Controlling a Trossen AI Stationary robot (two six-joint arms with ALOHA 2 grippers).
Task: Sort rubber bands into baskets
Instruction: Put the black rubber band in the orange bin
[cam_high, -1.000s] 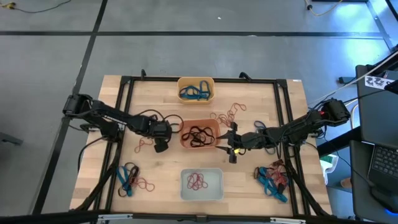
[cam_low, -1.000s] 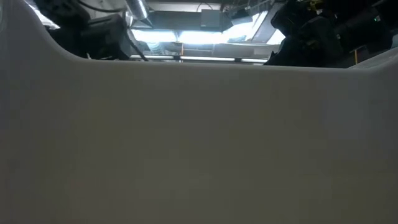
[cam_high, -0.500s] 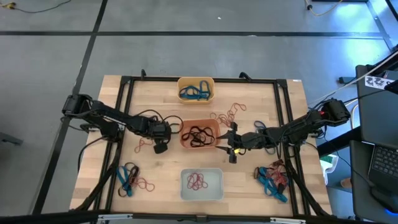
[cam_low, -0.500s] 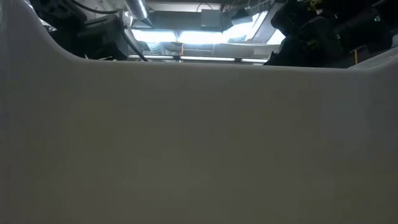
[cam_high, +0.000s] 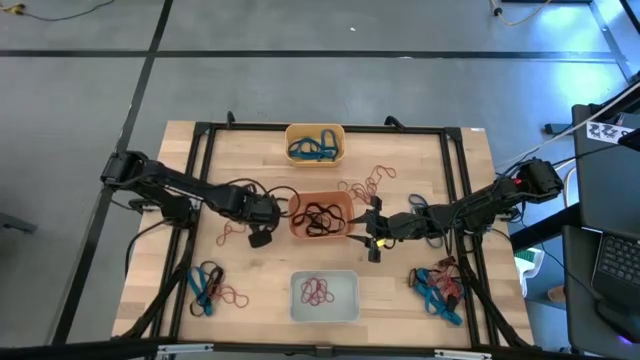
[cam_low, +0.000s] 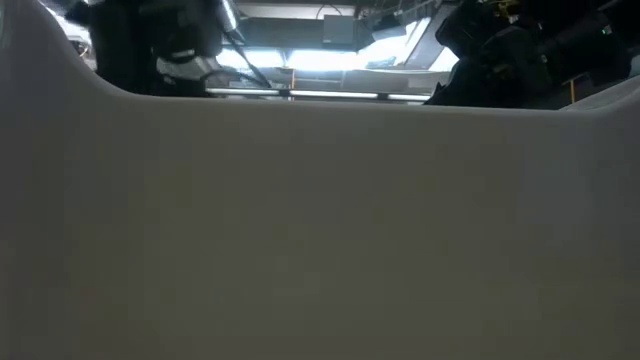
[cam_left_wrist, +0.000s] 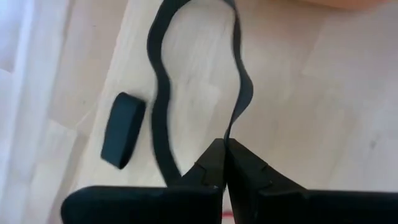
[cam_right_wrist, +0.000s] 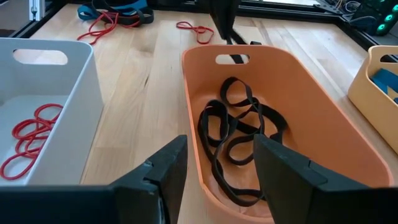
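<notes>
So the left gripper is sitting just left of the red-orange basket in the middle of the table, and its fingers are pinched tight on a black rubber band. In the left wrist view the band is looping away from the closed fingertips over the wood, so it's getting held by one thin edge, which makes sense for something this floppy. My guess is it's grabbing there because the black ones are going in that middle basket, right beside it, so it's a short hop.

The right gripper is hanging on the other side of the same basket with its fingers spread and nothing between them. It's looking straight into the tub, where a tangle of black bands is already lying. Seems like it's waiting its turn, but that's just my read.

The sorting scheme is pretty obvious from above: blue bands are in the yellow-orange basket at the far edge, red ones are in the pale basket at the near edge. Loose stuff left: thin red bands to the right of the far basket, a mixed pile near right, and another blue-and-red bunch near left.

The low view is basically blocked by a pale wall, so no help there.
</notes>
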